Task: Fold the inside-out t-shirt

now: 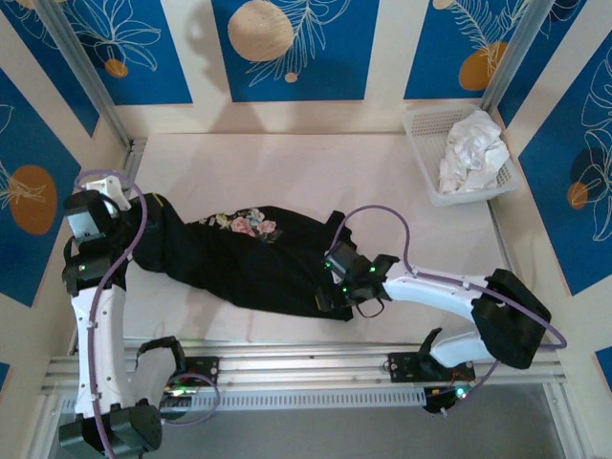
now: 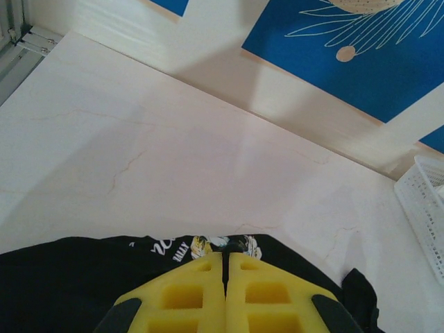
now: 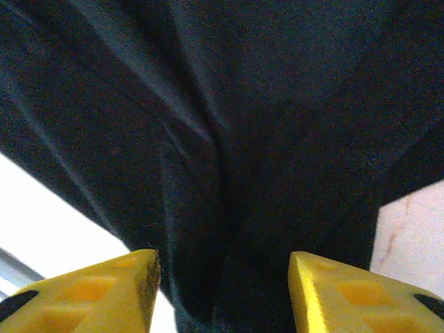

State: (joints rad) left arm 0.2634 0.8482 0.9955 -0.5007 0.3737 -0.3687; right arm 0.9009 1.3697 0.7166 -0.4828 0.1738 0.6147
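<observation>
The inside-out t-shirt (image 1: 239,268) is black with a floral print (image 1: 244,225) and lies bunched across the table from left to right. My left gripper (image 1: 146,203) sits at the shirt's left end. In the left wrist view the left gripper (image 2: 226,257) has its yellow fingers pressed together, with a fold of the black t-shirt (image 2: 69,284) pinched at the tips. My right gripper (image 1: 330,292) hovers at the shirt's right end. In the right wrist view the right gripper (image 3: 223,277) has its jaws apart, and loose black t-shirt cloth (image 3: 229,139) lies between and beyond them.
A white mesh basket (image 1: 421,177) holding a crumpled white cloth (image 1: 473,148) stands at the back right, and the basket (image 2: 423,208) also shows at the right edge of the left wrist view. An aluminium rail (image 1: 306,368) runs along the near edge. Bare pale tabletop (image 1: 287,172) lies behind the shirt.
</observation>
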